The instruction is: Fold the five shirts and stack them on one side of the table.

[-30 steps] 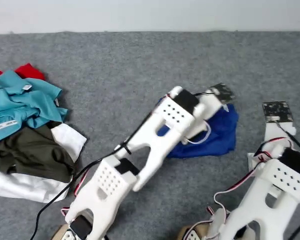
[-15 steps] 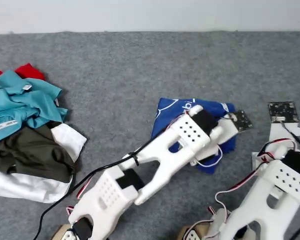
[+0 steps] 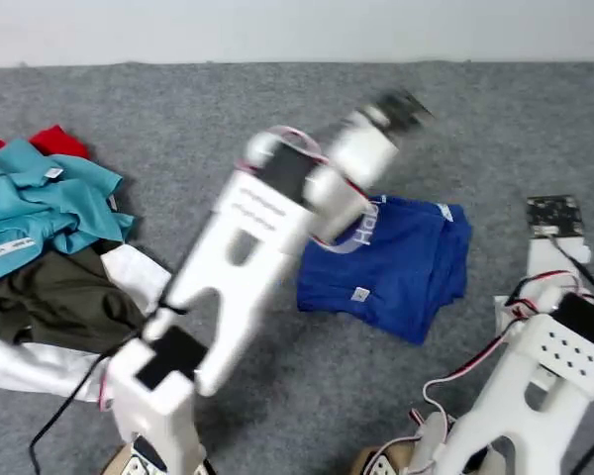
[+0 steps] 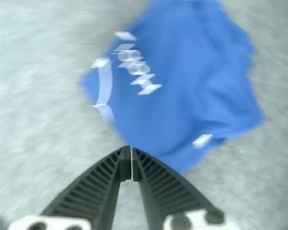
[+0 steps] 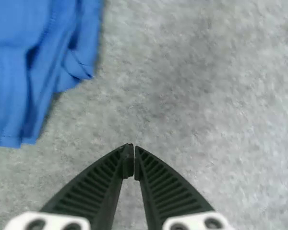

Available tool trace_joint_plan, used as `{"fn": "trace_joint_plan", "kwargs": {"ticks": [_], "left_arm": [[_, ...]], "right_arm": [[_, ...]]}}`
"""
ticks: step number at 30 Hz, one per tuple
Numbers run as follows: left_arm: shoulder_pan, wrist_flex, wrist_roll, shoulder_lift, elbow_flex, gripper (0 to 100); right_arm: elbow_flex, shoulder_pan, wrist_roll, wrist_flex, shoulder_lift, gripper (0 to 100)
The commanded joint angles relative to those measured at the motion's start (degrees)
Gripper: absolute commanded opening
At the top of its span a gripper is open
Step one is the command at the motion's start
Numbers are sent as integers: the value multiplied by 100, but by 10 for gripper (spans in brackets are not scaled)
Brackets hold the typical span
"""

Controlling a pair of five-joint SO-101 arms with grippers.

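left gripper (image 4: 131,155) raised off blue shirt (image 3: 401,267), unfolded shirts (image 3: 54,247) heaped well apart

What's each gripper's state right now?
Left gripper: shut, empty, above the blue shirt.
Right gripper: shut, empty, beside the shirt.

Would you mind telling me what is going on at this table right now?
Two robot arms are working on folding shirts on a grey table. The left gripper hangs shut and empty above the blue shirt, which lies roughly folded mid-table. The right gripper, also shut and empty, sits over bare table beside that shirt. A heap of teal, red, dark and white shirts lies unfolded at the far left of the high view.
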Motion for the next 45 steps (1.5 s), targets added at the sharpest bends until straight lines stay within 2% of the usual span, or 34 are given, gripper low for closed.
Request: {"fn": "trace_joint_plan", "kwargs": {"ticks": [1,6,10,16,22,26,32,38,45], "left_arm": [[-624,132,-35,-1029,330,14],[-1468,132,-53,-2180,1508,14],[-2330,123,-114,-2971,2185,14],[-3701,114,-730,-3596,2712,14],[-4484,114,-1099,-3701,2826,14],[-4686,105,-1152,-3701,2967,14],[-4712,105,-1160,-3701,3310,14],[-4712,-18,-1160,-3710,3653,14],[-4712,-26,-1152,-3701,3670,14]], "right_arm": [[-281,-602,-484,-84,-92,18],[-378,-1657,-1116,-119,207,88],[-888,-2237,-1591,-207,1007,99],[-2409,-2642,-2145,-163,2633,101],[-3789,-2791,-2391,-154,4224,102],[-4545,-2747,-2391,92,4927,108],[-5451,-2501,-2708,769,5613,207],[-5662,-2255,-2769,787,5912,206],[-5670,-2369,-2787,699,6053,205]]}}
